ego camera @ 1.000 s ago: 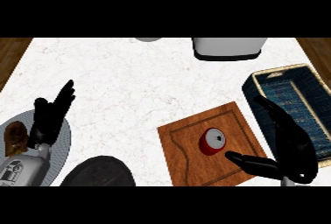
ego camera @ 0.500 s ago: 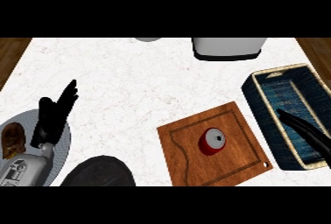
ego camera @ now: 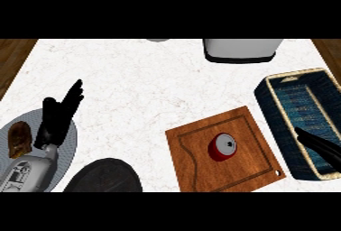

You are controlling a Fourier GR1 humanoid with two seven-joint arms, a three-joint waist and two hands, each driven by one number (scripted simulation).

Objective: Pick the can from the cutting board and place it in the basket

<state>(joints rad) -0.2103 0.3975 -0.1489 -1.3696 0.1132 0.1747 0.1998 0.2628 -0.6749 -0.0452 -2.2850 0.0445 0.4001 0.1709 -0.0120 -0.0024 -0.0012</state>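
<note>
One small red metal can [ego camera: 223,147], light, rigid, slippery: we would clasp its sides; right hand [ego camera: 325,148] fingers [ego camera: 310,137] straight, apart.

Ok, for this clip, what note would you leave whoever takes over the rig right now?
Left hand: open, fingers up, resting at the view's left over a grey plate.
Right hand: only straight fingers show at the right edge, over the basket; open, holding nothing.
Can: on the cutting board, untouched, beside the basket.
Done: nothing yet.
Left: grasp the can, carry it to the basket, release it there.
</note>
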